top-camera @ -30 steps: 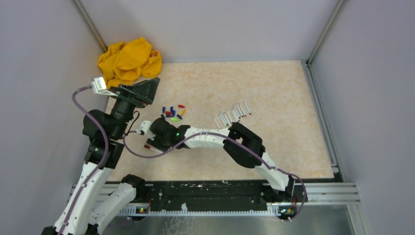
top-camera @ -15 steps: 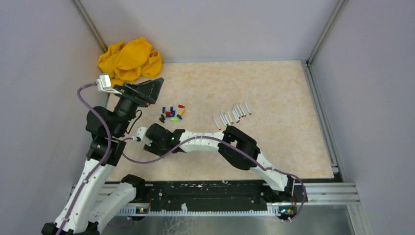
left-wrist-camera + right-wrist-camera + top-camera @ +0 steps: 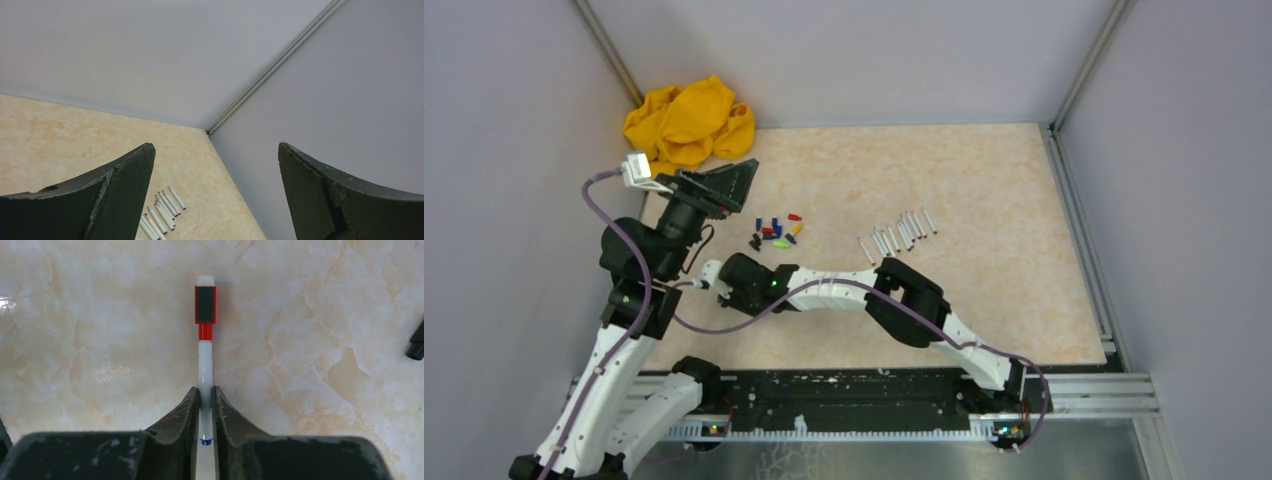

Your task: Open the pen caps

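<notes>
The red cap (image 3: 205, 310), black-patched and white-tipped, sits on its white marker (image 3: 205, 365), seen against the marbled tabletop (image 3: 325, 340). The right gripper (image 3: 205, 391), wider a second ago, now pinches the barrel. Other loose caps (image 3: 774, 231) lie clustered beyond. The left gripper (image 3: 215, 147) hangs raised, spread wide.

the left arm stands raised at the left edge, the left gripper (image 3: 732, 185) lifted off the surface with jaws spread wide and holding nothing, while the right arm reaches low across to the left, elbow bent, the right gripper (image 3: 206, 390) pinched tight on a marker (image 3: 205, 360) barrel.
</notes>
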